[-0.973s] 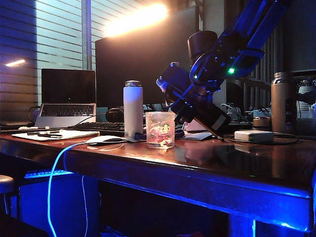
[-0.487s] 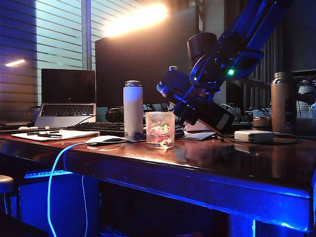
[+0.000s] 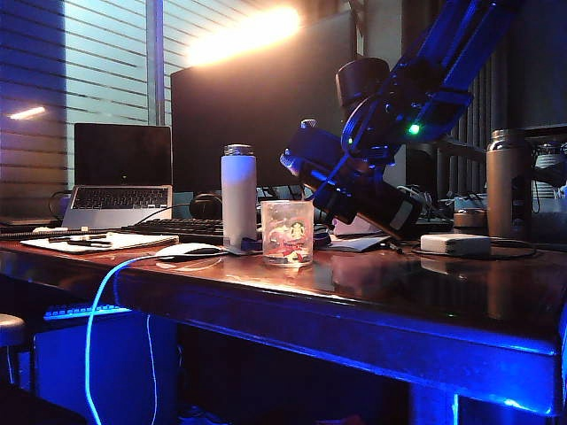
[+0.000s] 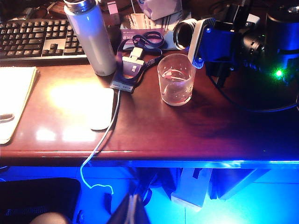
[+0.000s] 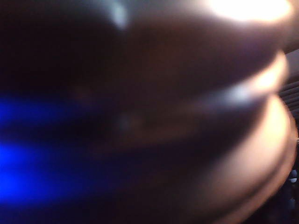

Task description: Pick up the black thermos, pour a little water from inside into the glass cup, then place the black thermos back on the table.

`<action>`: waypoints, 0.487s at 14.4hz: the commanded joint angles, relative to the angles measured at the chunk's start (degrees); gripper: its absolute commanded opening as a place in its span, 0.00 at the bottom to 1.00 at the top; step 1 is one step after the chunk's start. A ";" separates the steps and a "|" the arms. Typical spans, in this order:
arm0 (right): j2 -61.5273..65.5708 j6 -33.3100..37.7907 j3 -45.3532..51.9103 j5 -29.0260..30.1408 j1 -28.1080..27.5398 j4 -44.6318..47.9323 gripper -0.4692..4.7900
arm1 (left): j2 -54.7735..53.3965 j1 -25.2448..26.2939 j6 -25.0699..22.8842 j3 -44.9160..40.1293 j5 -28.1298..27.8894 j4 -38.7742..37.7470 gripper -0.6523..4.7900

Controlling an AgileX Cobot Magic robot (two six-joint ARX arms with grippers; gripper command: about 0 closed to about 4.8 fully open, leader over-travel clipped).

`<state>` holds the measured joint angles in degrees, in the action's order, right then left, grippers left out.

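Note:
The black thermos (image 3: 383, 206) hangs tilted above the table (image 3: 372, 292), held by my right gripper (image 3: 341, 181), which is shut around its body. The thermos's labelled end points down to the right, and its other end (image 4: 184, 33) sits just behind and above the glass cup (image 3: 288, 232). The cup (image 4: 176, 79) stands upright with its green logo showing. I see no stream of water. The right wrist view shows only a blurred dark glossy surface (image 5: 140, 93). My left gripper (image 4: 133, 211) hangs shut in front of the table's front edge, holding nothing.
A white bottle (image 3: 238, 197) stands left of the cup and a bronze bottle (image 3: 507, 184) at the far right. A white mouse (image 4: 101, 108), a lanyard card (image 4: 131, 70), a keyboard (image 4: 37, 39), a notebook (image 4: 14, 100), a laptop (image 3: 120, 177) and a white box (image 3: 454, 243) lie around.
The right wrist has rolled a little, turning the thermos slightly in place above the cup. The cup, the bottles and the left arm have not moved.

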<state>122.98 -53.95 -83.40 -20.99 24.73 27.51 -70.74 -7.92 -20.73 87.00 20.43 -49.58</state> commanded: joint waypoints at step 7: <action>-1.07 -3.37 -1.14 -0.79 0.11 4.83 0.14 | 0.17 -0.02 1.22 0.28 0.22 0.37 0.16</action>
<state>122.98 -55.94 -83.46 -21.06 24.71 27.51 -70.74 -7.92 -19.64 87.02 20.40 -49.58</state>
